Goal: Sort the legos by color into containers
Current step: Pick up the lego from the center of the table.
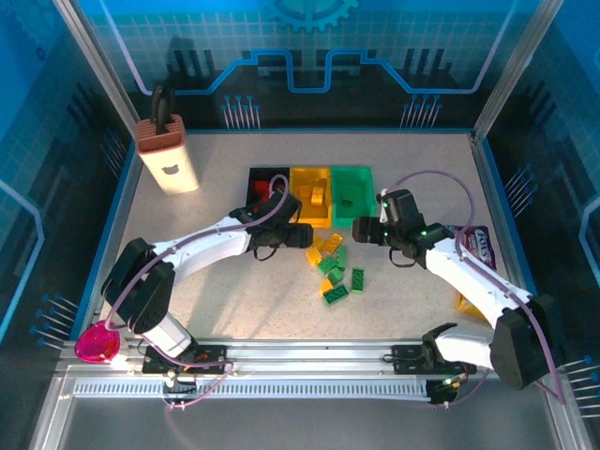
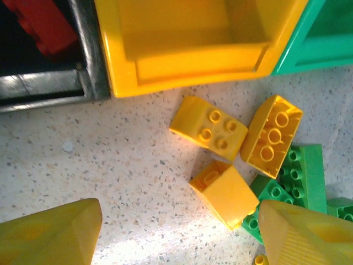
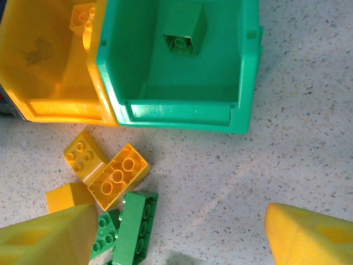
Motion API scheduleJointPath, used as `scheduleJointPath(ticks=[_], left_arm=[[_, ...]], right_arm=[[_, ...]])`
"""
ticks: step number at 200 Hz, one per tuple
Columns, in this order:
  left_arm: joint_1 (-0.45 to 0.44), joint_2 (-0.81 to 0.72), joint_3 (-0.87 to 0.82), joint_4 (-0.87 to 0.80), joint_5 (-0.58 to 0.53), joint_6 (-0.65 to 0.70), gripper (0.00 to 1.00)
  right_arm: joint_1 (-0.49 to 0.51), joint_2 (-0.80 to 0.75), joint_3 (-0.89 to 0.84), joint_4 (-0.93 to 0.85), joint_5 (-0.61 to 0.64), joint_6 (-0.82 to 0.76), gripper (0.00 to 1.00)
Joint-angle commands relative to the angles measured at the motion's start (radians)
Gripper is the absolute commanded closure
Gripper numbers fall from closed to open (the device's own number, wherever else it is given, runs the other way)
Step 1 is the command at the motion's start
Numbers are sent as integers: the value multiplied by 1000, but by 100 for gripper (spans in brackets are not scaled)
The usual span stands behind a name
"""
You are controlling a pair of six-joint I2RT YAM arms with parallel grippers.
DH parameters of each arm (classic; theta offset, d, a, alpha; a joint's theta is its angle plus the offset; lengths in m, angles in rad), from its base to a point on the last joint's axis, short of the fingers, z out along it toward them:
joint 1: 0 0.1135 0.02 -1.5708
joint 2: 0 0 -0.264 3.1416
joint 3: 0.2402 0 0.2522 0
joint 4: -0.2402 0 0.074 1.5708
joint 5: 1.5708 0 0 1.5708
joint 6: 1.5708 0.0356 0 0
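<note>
three bins stood touching in a row at the far middle of the table (image 1: 234, 305): black bin (image 1: 267, 172) left, yellow bin (image 1: 309, 171) centre, green bin (image 1: 361, 186) right. red legos (image 2: 41, 25) lay in the black bin, two yellow bricks (image 3: 83, 19) in the yellow one and a green brick (image 3: 185, 27) in the green one. loose yellow and green legos (image 1: 333, 267) were scattered just near of the yellow and green bins. the left gripper (image 2: 176, 221) hung above them, fingers spread wide, holding nothing. the right gripper (image 3: 179, 221) was likewise spread and empty, near the green bin.
</note>
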Motion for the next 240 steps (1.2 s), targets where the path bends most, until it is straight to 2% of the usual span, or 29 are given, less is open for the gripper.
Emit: scheduleJointPath(ticks=[1, 67, 194, 217, 240], left_arm=[[-12, 9, -4, 53, 53, -31, 25], [-86, 140, 51, 33, 46, -34, 25], [-100, 267, 126, -34, 24, -75, 34], [-102, 273, 121, -33, 22, -80, 38], [-102, 276, 119, -34, 15, -83, 50]], right_arm=[[18, 23, 26, 5, -20, -3, 20], [33, 29, 1, 17, -11, 7, 19], [20, 9, -66, 50, -2, 17, 19], [19, 12, -70, 60, -8, 22, 19], [15, 17, -72, 65, -15, 25, 19]])
